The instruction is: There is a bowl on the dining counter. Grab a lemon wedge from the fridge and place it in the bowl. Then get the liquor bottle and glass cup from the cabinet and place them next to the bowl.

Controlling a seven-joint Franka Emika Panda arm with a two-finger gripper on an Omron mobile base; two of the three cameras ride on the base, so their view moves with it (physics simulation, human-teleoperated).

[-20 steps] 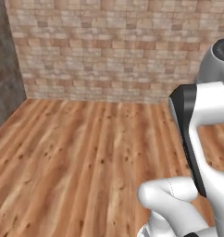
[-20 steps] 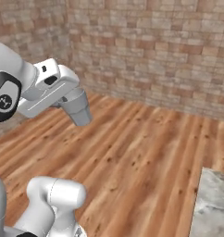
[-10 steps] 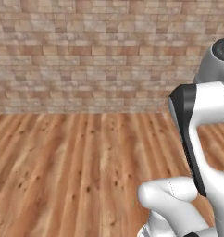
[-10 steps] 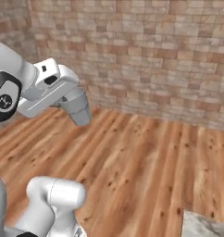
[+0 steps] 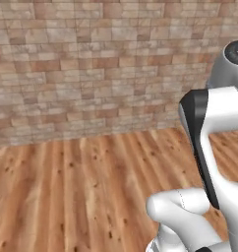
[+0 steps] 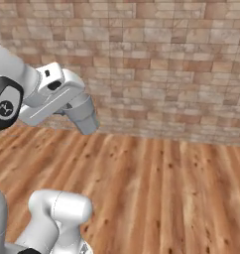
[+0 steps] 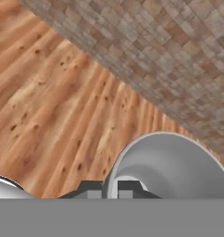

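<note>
Above the brown plank wooden floor (image 5: 81, 192), before the tan and reddish brick wall (image 6: 156, 64), the arm is folded with its claw (image 7: 110, 190) closed on a grey cup. The task's other things cannot be located here.

The wall (image 5: 91, 69) is mottled tan, beige and reddish brick; below it, the floor (image 5: 67, 197) is warm orange-brown knotted planks.

open wood floor (image 5: 81, 187), brick wall (image 5: 91, 74) beyond
</note>
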